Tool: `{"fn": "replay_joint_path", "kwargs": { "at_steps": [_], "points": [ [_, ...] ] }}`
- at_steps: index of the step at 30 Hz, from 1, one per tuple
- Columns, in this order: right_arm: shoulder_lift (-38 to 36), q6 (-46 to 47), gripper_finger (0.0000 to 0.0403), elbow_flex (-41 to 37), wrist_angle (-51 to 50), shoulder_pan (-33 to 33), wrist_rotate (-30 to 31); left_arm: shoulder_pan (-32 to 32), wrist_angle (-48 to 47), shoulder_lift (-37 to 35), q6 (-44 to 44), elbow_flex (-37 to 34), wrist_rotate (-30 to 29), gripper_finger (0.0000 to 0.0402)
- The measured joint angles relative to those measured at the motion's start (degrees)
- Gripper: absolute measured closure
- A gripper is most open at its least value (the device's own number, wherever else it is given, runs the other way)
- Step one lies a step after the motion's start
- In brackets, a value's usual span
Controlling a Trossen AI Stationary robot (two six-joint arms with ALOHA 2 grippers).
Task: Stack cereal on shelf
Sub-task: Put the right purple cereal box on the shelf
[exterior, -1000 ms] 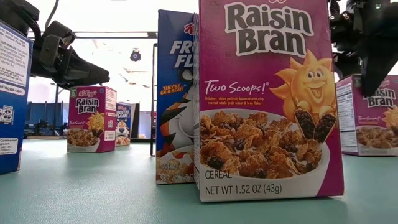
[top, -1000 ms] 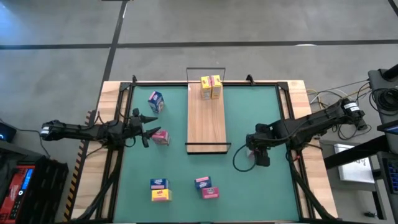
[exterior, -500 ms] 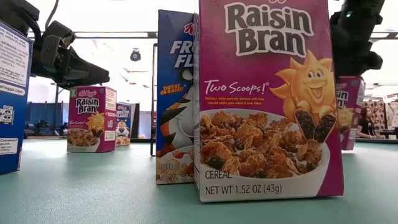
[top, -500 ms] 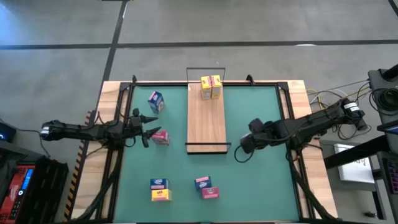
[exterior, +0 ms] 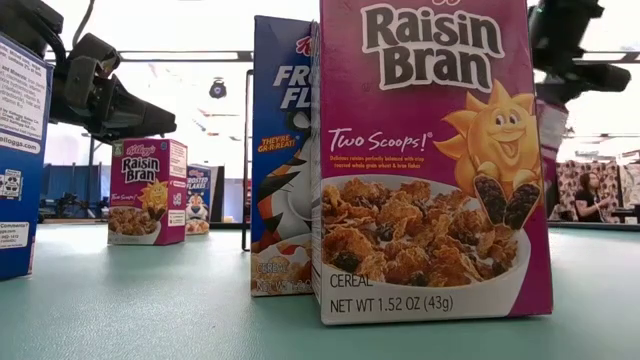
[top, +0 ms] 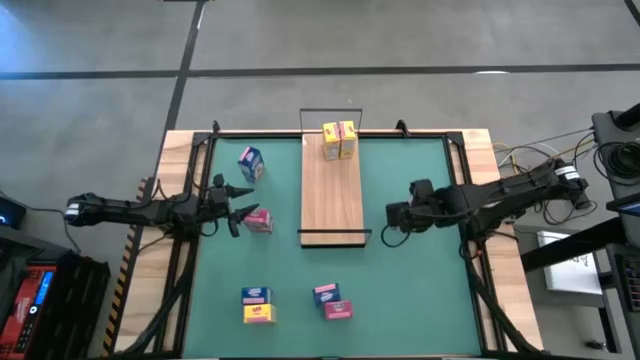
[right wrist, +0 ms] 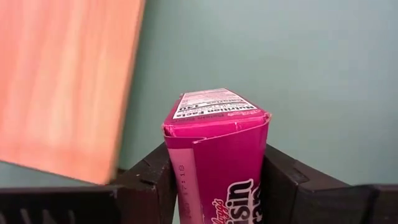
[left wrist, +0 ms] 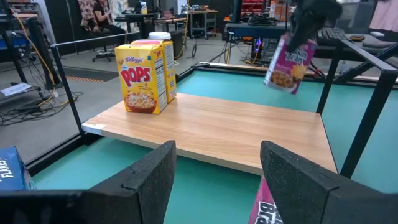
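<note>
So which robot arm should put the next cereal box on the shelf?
The right one, probably. Its tool is shut on a pink cereal box, lifted beside the shelf. The left tool is open beside another pink box on the table, holding nothing.

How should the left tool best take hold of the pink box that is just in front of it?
Grip the pink box near its middle, across two flat opposite sides, coming in level from the table's left, where the open left tool faces it. Flat, parallel cardboard sides probably suit two fingers.
</note>
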Motion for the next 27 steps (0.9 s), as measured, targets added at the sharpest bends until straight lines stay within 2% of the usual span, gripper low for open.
{"fn": "replay_joint_path", "kwargs": {
  "at_steps": [12,23,27],
  "points": [
    [9.22,-6.74,0.0259,13.5,-2.7,-8.1,-2.2,0.0,0.02,0.0,0.0,-0.01,0.0,0.0184],
    [23.7,-4.73,0.0259,29.97,-7.93,-11.91,-3.29,0.0,0.02,0.0,0.01,-0.02,0.01,0.0184],
    [28.34,-8.45,0.0259,35.88,-7.9,-14.28,-3.95,0.0,0.02,0.0,0.0,0.0,0.0,0.0184]
  ]
}}
